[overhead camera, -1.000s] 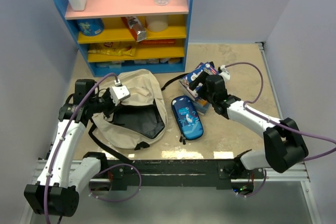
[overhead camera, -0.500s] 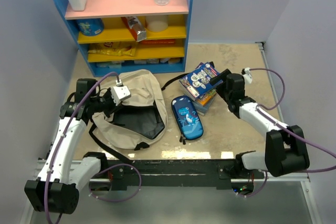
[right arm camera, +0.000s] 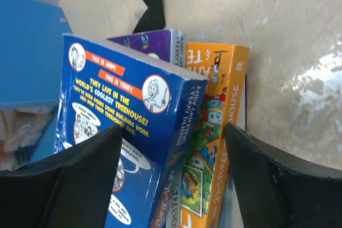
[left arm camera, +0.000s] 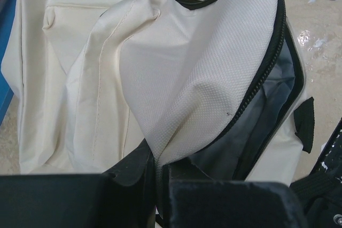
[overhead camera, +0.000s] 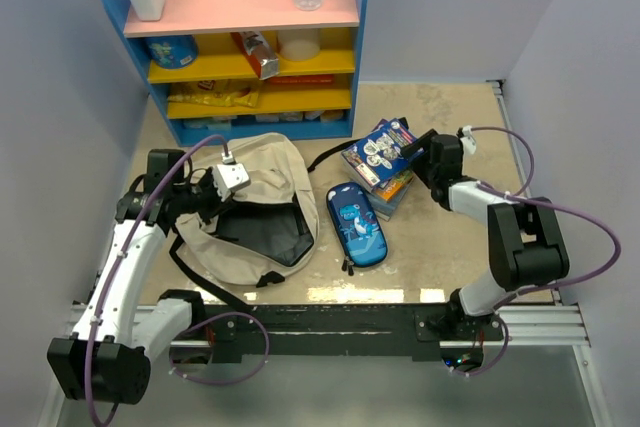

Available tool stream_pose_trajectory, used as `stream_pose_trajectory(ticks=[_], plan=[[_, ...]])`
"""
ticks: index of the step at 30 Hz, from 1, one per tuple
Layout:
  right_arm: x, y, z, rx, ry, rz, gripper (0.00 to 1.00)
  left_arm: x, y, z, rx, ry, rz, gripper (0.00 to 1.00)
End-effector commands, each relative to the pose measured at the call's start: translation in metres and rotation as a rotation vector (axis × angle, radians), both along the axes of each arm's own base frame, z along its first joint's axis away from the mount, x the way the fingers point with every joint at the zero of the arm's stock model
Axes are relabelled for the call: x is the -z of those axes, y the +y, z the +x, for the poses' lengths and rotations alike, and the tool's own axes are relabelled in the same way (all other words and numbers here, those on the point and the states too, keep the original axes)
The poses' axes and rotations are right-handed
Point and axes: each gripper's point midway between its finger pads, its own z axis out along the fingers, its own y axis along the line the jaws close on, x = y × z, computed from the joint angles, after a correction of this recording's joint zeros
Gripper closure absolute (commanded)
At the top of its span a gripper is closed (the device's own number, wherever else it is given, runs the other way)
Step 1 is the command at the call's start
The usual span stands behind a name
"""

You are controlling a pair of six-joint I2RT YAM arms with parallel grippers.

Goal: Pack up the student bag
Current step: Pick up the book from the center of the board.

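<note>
The beige student bag [overhead camera: 250, 202] lies on the floor at the left with its mouth unzipped and dark lining showing. My left gripper [overhead camera: 205, 199] is shut on the bag's upper flap [left arm camera: 203, 94] and holds it up, so the opening [left arm camera: 267, 121] gapes. A stack of books [overhead camera: 383, 162] lies at the centre right, with a blue one [right arm camera: 123, 132] on top and an orange one [right arm camera: 224, 132] under it. My right gripper [overhead camera: 418, 159] is open at the stack's right end, its fingers [right arm camera: 69, 174] either side of the book spines.
A blue pencil case [overhead camera: 356, 224] lies between the bag and the books. A blue shelf unit [overhead camera: 245, 42] with snacks, a bottle and a white box stands at the back. A black strap [right arm camera: 149, 1] lies beyond the books.
My right arm has swung from above the books round to their right end and now faces the spines with open fingers. The left gripper and bag have stayed put.
</note>
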Motion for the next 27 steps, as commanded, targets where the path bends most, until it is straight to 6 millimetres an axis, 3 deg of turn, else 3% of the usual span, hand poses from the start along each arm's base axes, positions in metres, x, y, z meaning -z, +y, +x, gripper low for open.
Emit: stream_pose_trajectory(ticks=[1, 8, 15, 18, 27], plan=[[-0.038, 0.003, 0.033, -0.007, -0.159, 0.047, 0.21, -0.022, -0.006, 0.009, 0.049, -0.087, -0.019, 1.00], [-0.029, 0.007, 0.048, -0.012, -0.156, 0.080, 0.28, -0.016, -0.004, 0.008, 0.053, -0.079, 0.001, 1.00], [-0.052, -0.003, 0.029, 0.014, -0.156, 0.041, 0.30, -0.009, -0.002, 0.005, 0.063, -0.065, 0.015, 1.00], [-0.061, -0.005, 0.029, 0.016, -0.182, 0.032, 0.28, -0.008, -0.003, 0.005, 0.066, -0.060, 0.010, 1.00], [-0.045, 0.002, 0.039, 0.007, -0.136, 0.070, 0.28, -0.012, -0.005, 0.006, 0.070, -0.068, 0.005, 1.00]])
